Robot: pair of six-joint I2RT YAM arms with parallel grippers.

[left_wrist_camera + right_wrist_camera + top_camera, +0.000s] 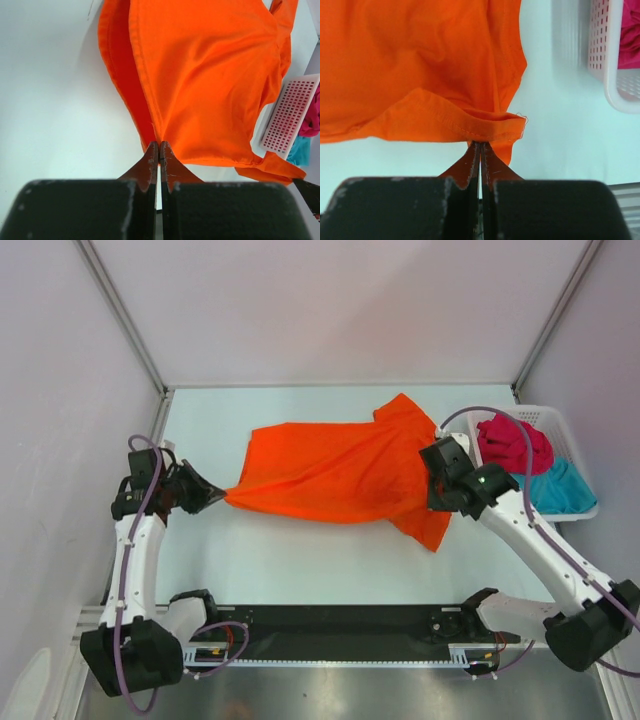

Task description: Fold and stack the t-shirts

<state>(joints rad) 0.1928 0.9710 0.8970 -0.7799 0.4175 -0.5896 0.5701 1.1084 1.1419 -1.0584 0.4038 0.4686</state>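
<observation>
my left gripper: pinched tight on a bunched edge of the orange t-shirt, at the cloth's end farthest from the white basket.
my right gripper: clamped on a folded hem of the same shirt, at its end nearest the basket.
orange t-shirt: stretched between my two grips over the table, beside the basket, outside it.
red t-shirt: crumpled inside the basket, at its far end.
teal t-shirt: inside the basket's near end, touching the red one.

White walls — pale table, grey corner posts — even light.
</observation>
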